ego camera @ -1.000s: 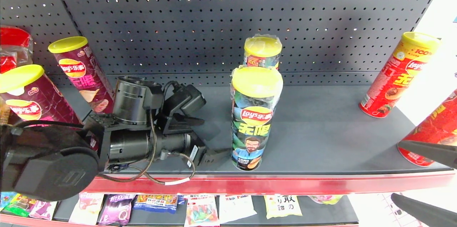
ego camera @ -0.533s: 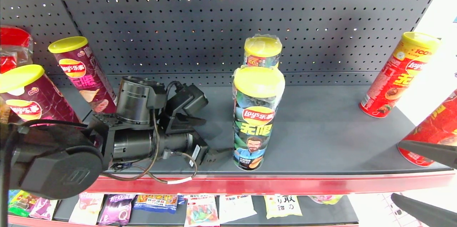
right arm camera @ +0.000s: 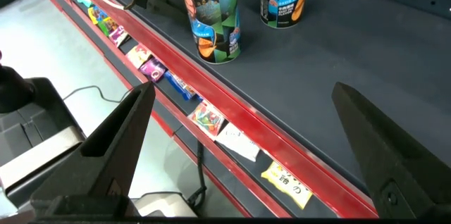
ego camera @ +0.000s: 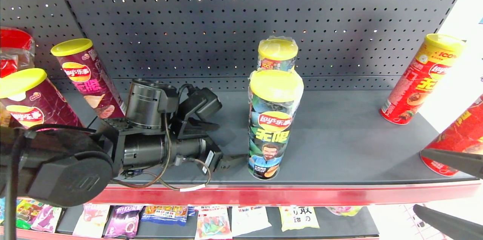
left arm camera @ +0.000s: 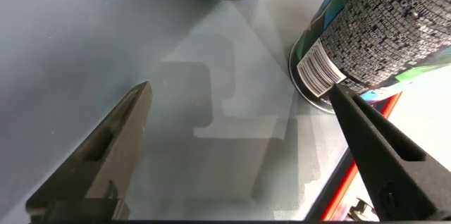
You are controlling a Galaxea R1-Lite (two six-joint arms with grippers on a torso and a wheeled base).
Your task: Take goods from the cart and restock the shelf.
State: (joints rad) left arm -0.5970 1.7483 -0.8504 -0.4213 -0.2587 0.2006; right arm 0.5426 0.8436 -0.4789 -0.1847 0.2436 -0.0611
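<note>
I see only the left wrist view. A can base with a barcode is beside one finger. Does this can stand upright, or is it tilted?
Observer: Upright. The front can stands straight near the red front edge of the shelf, with a yellow lid on top.
Operator: And the other base I see?
Observer: A second can of the same kind, close to the perforated back panel.
Operator: Where is the right gripper?
Observer: The right gripper is open and empty, by the shelf's right end.

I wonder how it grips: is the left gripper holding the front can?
No: the left gripper is open over the shelf, and the front can stands outside its grip.
</note>
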